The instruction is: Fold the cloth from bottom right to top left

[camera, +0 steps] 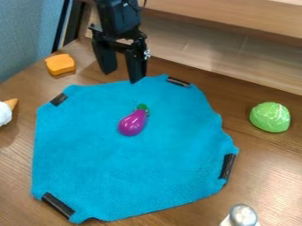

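So, we've got the pincer [122, 76] hanging down at the far edge of the cloth [130, 167], its two fingers spread well apart with just a gap between them. One tip looks right by the cloth's edge, but we can't tell if it's actually touching.

The cloth is blue and lies spread out on the worktop [277, 167], below the pincer as we look at it. It has black strips [58, 206] at its four corners, two of them near the pincer, one to either side, and two well away from it. Just below and slightly right of the pincer, we see a purple toy eggplant [133, 123] lying on the cloth.

Off to the pincer's left there's an orange toy piece [59, 64], and farther out, lower left, a toy ice cream cone [5, 114]. We spot a green toy cabbage [270, 117] to the lower right, and a silver-topped shaker [242, 216] farthest from the pincer.
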Motion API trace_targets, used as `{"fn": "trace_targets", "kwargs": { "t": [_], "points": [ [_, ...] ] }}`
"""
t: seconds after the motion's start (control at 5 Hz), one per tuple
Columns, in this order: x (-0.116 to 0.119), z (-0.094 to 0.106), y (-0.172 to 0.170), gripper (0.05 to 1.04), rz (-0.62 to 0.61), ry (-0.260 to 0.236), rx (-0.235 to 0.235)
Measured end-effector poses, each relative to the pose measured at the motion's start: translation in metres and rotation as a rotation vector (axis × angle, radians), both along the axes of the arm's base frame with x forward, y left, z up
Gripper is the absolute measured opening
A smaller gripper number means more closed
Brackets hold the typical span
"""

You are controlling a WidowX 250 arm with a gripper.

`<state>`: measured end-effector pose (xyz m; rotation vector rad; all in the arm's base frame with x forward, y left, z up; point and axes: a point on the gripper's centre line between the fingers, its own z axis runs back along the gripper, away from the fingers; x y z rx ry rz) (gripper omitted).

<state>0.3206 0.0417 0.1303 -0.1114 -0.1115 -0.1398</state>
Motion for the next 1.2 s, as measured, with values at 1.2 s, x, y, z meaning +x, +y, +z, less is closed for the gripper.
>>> {"fn": "trace_targets", "kwargs": {
  "t": [1.2],
  "points": [
    [0.006,-0.055,-0.137,1.000,-0.060,0.052,-0.008]
  ]
}}
